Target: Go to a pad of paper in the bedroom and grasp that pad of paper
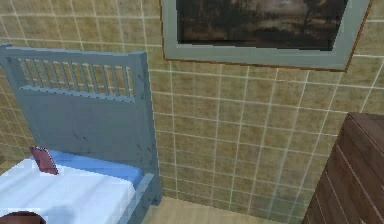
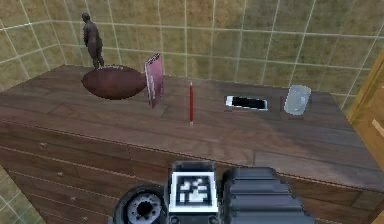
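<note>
On the bench (image 2: 80,120), just beside a brown football (image 2: 112,82), the pad of paper (image 2: 153,78) is standing on edge. We are judging it light, bendy and easily tipped, best taken by its top edge. It is showing a pink face and a red rim. We cannot tell whether the gripper (image 2: 140,208) is holding anything.

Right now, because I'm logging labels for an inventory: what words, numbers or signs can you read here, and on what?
No text can be read anywhere.
On the white square low in the arm side view: black blocks, no letters.
On the pink pad standing on the wooden table: cover too small to read.
On the phone: nothing legible.
On the framed picture on the wall: a dark painting, no words.
</note>
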